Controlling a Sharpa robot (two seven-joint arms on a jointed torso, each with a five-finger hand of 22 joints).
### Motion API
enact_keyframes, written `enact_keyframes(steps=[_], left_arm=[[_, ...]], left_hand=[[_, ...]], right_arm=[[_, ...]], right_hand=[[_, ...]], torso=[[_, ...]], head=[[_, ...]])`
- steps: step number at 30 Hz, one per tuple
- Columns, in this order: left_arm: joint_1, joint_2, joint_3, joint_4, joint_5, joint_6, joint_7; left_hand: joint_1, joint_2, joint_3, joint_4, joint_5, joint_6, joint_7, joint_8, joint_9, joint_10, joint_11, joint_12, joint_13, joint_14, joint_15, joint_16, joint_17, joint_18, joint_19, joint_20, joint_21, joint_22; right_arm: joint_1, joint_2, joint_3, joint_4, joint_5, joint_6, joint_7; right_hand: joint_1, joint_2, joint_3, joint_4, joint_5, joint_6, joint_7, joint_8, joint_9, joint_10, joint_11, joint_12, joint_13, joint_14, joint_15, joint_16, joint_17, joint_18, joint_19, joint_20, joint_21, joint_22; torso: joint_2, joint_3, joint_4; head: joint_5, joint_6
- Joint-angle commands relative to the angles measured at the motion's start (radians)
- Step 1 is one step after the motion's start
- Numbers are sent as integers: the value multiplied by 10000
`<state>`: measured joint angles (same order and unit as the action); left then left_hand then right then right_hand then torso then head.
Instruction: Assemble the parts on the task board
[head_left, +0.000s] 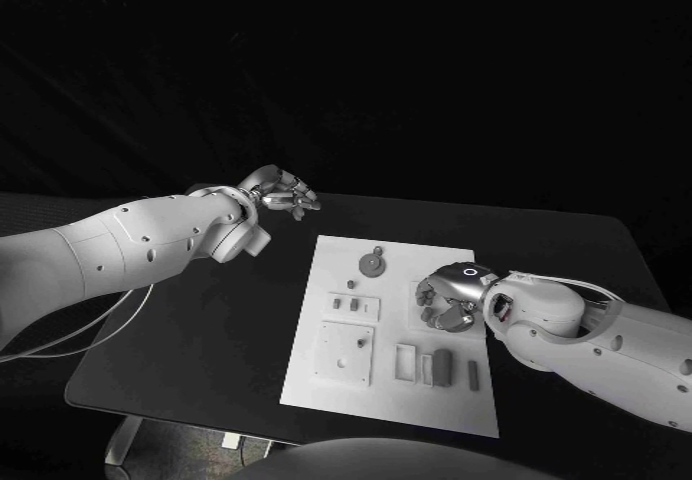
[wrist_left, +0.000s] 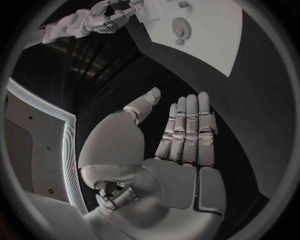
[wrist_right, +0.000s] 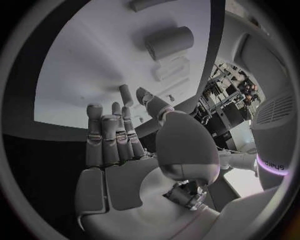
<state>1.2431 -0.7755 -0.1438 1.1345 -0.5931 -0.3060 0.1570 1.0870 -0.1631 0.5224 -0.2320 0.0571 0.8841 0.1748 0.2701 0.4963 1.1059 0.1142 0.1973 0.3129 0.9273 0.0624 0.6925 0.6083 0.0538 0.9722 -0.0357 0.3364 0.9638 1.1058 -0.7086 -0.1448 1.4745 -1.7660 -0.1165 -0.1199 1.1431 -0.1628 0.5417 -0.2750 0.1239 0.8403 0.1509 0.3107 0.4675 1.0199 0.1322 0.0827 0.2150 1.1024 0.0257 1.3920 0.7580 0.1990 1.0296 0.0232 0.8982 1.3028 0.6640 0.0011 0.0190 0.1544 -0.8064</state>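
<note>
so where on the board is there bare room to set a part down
Bare patches on the task board: the far strip beyond the gear, and the near edge below the slotted parts. Crowded mid-board, where the right hand hovers.

No readable text — only a blurred logo.

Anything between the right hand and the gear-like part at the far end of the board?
Nothing visible. The right hand hovers over the task board at its right edge, holding nothing, and the round gear part lies just beyond it on bare white plate. The left hand is off the board, over the table.
</note>
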Motion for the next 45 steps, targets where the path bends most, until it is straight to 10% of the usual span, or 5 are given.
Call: enact_keyframes(steps=[1, 45], left_arm=[[13, -5, 7, 13, 62, 76, 59], [13, -32, 7, 24, 62, 64, 28]], left_hand=[[75, 10, -32, 39, -12, -94, 1, 48, -15, -18, 67, -54, -13, 38, 46, -35, 17, 204, 19, 32, -31, 18], [80, 41, -35, 61, -13, -101, 0, 60, -29, -10, 68, -81, -15, 64, 36, -47, 62, 211, 41, 24, -32, 36]], right_arm=[[-53, 23, -6, -35, -341, -500, 199], [-83, 193, -80, -223, -445, -135, 138]], right_hand=[[226, 96, 178, -65, -89, 270, 15, 106, -24, 325, -5, 145, -16, 99, -45, -4, -31, 628, 137, -16, 58, -2], [308, 351, 679, -64, -143, 892, 26, 181, -198, 1499, -237, 444, -6, 410, -266, 9, -123, 628, 413, -120, 113, 36]], torso=[[-2, 5, -4], [-4, 4, -6]], head=[[-15, -21], [10, -186]])
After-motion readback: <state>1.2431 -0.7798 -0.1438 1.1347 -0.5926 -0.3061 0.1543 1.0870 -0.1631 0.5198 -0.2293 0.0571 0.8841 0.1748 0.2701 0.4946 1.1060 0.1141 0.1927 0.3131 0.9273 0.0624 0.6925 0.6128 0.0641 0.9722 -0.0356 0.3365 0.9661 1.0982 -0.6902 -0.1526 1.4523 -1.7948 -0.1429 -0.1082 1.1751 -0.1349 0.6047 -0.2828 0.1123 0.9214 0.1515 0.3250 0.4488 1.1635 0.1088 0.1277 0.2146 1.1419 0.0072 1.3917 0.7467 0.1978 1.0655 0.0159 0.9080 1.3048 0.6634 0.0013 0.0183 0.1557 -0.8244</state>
